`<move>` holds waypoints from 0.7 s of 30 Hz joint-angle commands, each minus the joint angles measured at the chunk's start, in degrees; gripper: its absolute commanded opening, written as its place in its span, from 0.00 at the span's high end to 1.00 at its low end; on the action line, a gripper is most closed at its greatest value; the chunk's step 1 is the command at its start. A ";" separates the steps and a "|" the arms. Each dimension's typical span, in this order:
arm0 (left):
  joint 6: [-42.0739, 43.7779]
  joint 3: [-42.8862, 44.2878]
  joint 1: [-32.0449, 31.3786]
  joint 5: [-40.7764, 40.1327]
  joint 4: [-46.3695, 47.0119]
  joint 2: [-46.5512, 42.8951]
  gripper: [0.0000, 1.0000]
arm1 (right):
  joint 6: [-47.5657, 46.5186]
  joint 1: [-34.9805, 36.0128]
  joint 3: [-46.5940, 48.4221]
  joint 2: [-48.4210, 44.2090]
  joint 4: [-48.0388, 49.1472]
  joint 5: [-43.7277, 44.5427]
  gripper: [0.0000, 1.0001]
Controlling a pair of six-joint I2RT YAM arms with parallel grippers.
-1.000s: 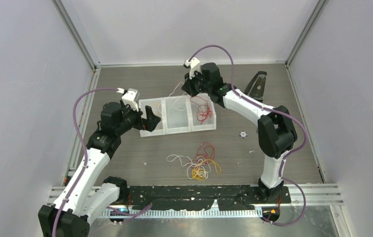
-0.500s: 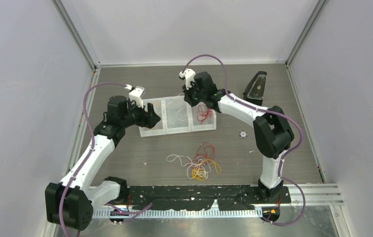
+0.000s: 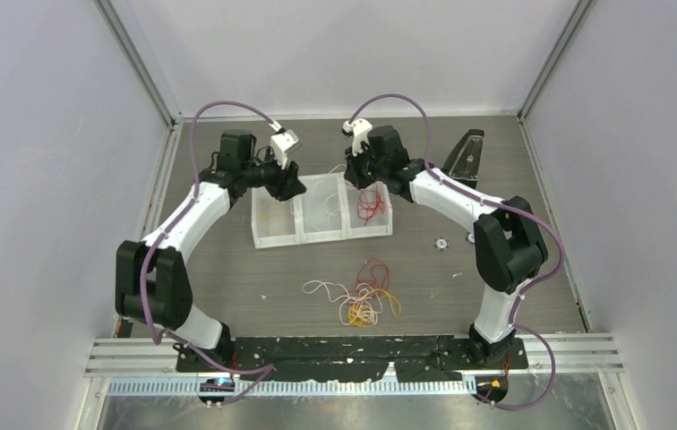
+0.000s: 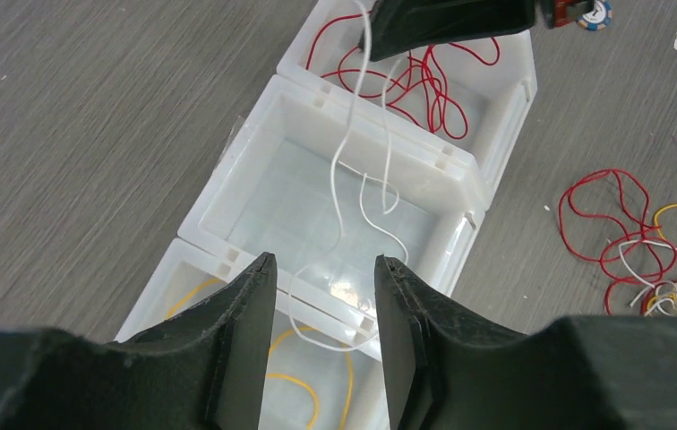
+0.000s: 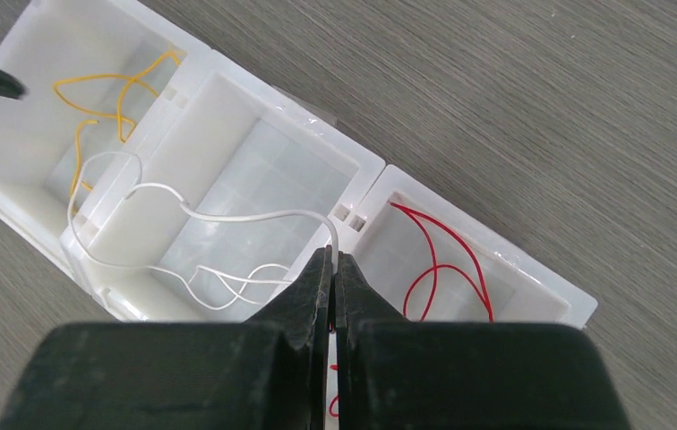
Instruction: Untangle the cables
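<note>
Three white bins (image 3: 321, 240), one tangle of cables (image 3: 362, 300), left hand (image 4: 321, 269), right hand (image 5: 333, 260)

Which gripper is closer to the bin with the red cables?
Right. The right gripper pinches a white cable at the wall between the middle bin and the red-cable bin; the left gripper hovers over the edge of the yellow-cable bin, one compartment away.
</note>
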 commanded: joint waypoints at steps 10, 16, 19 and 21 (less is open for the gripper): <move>-8.08 3.67 1.10 -2.27 9.19 2.81 0.52 | 4.46 -0.39 -2.77 -7.89 0.16 14.03 0.95; -18.27 0.26 5.09 -1.77 13.78 -1.86 0.41 | 3.12 2.08 -2.51 -7.10 -1.26 17.41 0.95; -18.36 -0.61 6.20 -3.61 11.08 -4.76 0.39 | 2.29 5.30 -0.44 -5.48 -2.34 23.93 0.95; -17.63 -1.41 6.36 -3.87 8.68 -6.21 0.39 | 2.18 6.51 0.79 -4.41 -3.26 25.94 0.95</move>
